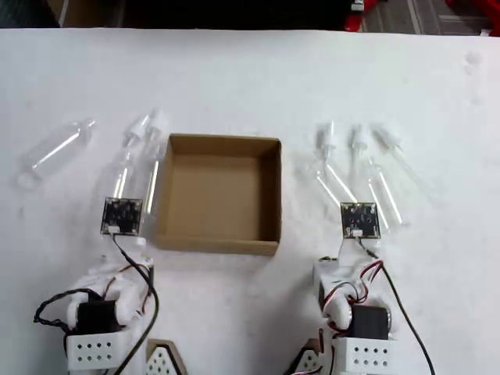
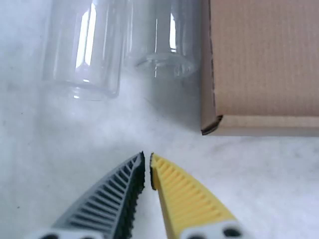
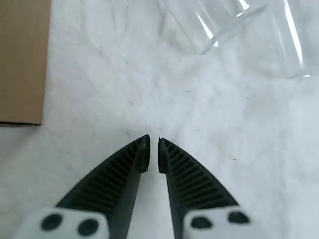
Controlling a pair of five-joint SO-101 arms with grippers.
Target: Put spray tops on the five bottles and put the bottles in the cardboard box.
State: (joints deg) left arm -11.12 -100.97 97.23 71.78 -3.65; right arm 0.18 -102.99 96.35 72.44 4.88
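Left claw (image 2: 147,158), closed on nothing, sat just short of two clear plastic bottles (image 2: 94,55), the open brown cardboard box (image 2: 259,64) beside them; right claw (image 3: 153,149), likewise closed, faced two more clear bottles (image 3: 214,25).

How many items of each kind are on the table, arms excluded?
Clear bottles: 5
Cardboard box: 1
Loose spray tops: 5 (two behind the left bottles, three by the right bottles)
Total: 11
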